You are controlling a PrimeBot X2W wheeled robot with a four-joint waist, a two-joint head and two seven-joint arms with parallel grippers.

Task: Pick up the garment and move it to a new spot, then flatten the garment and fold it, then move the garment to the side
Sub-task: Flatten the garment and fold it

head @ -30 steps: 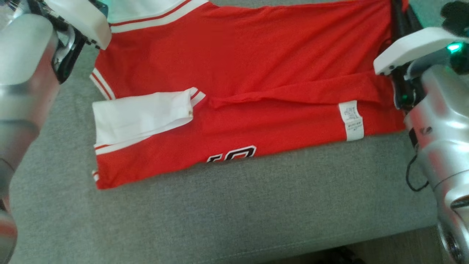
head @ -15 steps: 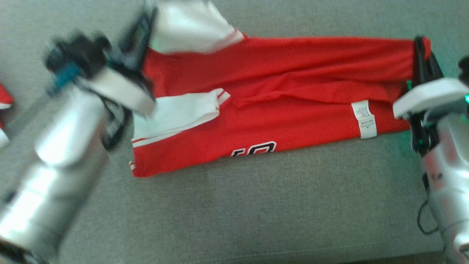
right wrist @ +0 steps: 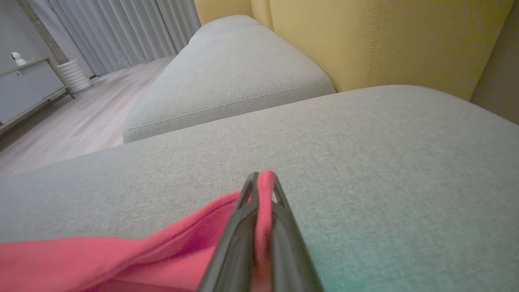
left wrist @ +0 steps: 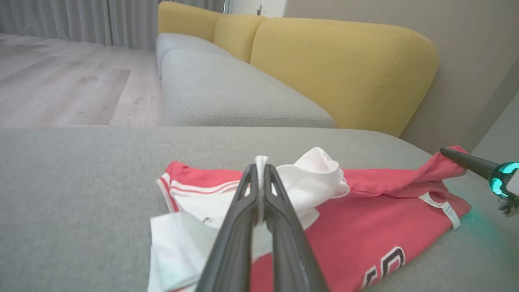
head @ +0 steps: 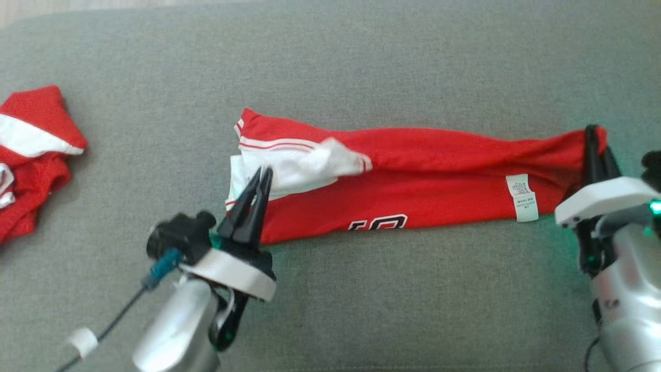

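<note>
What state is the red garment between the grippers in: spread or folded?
Folded: the red garment lies as a narrow band, doubled over lengthwise.

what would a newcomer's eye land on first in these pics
The red jersey, folded into a long strip across the middle of the grey cushion. The right claw is shut on its right end, and the left claw pinches white cloth at its left end. A crumpled red and white heap lies at the far left.

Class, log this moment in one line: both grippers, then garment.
left gripper: shut on garment, white end | right gripper: shut on red end | garment: folded strip on cushion
</note>
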